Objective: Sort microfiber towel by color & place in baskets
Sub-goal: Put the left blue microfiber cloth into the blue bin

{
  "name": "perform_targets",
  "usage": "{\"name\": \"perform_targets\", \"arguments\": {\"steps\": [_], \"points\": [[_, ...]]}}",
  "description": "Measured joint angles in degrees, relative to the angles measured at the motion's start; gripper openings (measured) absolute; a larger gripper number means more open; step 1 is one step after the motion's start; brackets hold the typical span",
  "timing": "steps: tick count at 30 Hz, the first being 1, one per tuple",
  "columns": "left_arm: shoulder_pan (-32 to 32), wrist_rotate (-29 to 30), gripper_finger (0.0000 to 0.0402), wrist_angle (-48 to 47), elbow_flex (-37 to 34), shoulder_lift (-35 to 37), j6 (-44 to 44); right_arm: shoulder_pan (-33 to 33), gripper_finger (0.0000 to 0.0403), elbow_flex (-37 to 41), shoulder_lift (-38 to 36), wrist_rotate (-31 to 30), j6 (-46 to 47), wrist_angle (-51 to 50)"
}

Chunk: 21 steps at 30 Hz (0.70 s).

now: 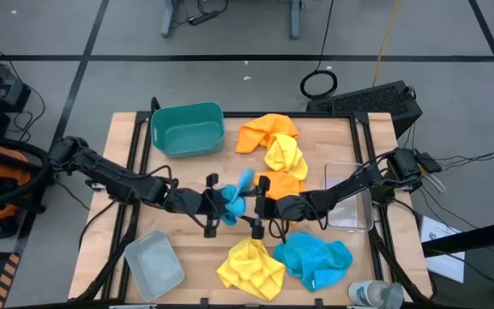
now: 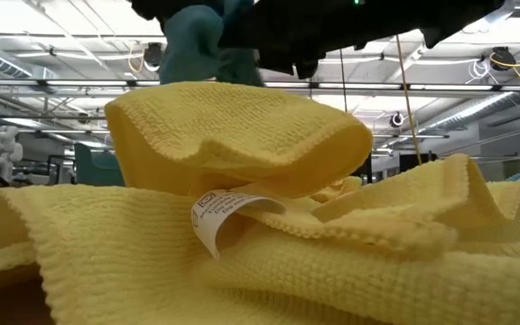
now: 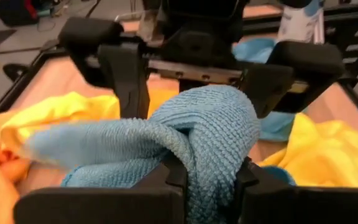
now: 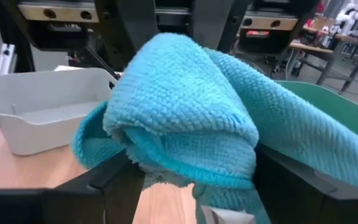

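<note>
Mid-frame over the desk [image 1: 333, 137], blue towel [image 1: 234, 199] pinched in left gripper [image 1: 221, 206] jaws — right gripper [image 1: 257, 209] facing it, jaws spread wide around the cloth. Teal basket [image 1: 187, 129] upper left; grey basket [image 1: 154, 264] lower left.

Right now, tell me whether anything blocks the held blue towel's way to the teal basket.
Nothing visible does. The left gripper holds the blue towel above the table; bare wood lies between it and the teal basket. The right gripper stands open beside it.

Bare wooden tabletop [image 1: 191, 245] lies open between the pale grey plastic bin [image 1: 153, 264] and crumpled yellow cloth [image 1: 251, 268].
</note>
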State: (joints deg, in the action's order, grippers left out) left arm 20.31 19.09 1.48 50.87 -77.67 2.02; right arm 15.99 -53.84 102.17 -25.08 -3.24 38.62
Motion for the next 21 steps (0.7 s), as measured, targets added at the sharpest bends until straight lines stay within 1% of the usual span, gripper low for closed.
{"name": "perform_targets", "arguments": {"steps": [4,7,9,11,13,17,19,21], "points": [[0.5,-0.04,0.0045,0.83,0.0,-0.98,0.24,0.43,0.0267,0.02,0.04,0.39,-0.72,0.26],[1.02,-0.35,0.0053,2.0,0.0,-2.22,0.46,0.79,0.0245,0.07,0.11,0.66,-2.09,0.0],[1.39,-0.2,0.0065,3.27,-0.01,-3.08,0.44,0.97,0.0217,0.13,0.11,1.09,-2.47,-0.28],[1.84,-0.15,0.0082,4.56,-0.01,-3.62,0.33,1.15,0.018,0.13,0.11,2.28,-2.54,-0.57],[2.0,-0.28,0.0104,5.5,0.0,-3.72,0.16,1.18,0.014,0.13,0.11,3.39,-2.8,-0.79],[2.23,-0.5,0.0158,5.61,-0.02,-3.78,0.61,1.09,0.0062,0.13,0.07,2.87,-3.7,-1.99],[2.93,-0.57,0.0185,5.48,0.0,-3.8,0.59,1.09,0.0035,0.13,-0.44,2.93,-3.72,-3.35],[3.96,-0.59,0.0207,4.51,0.02,-3.44,0.37,1.09,0.0027,0.08,-1.1,2.96,-3.81,-4.91]]}}
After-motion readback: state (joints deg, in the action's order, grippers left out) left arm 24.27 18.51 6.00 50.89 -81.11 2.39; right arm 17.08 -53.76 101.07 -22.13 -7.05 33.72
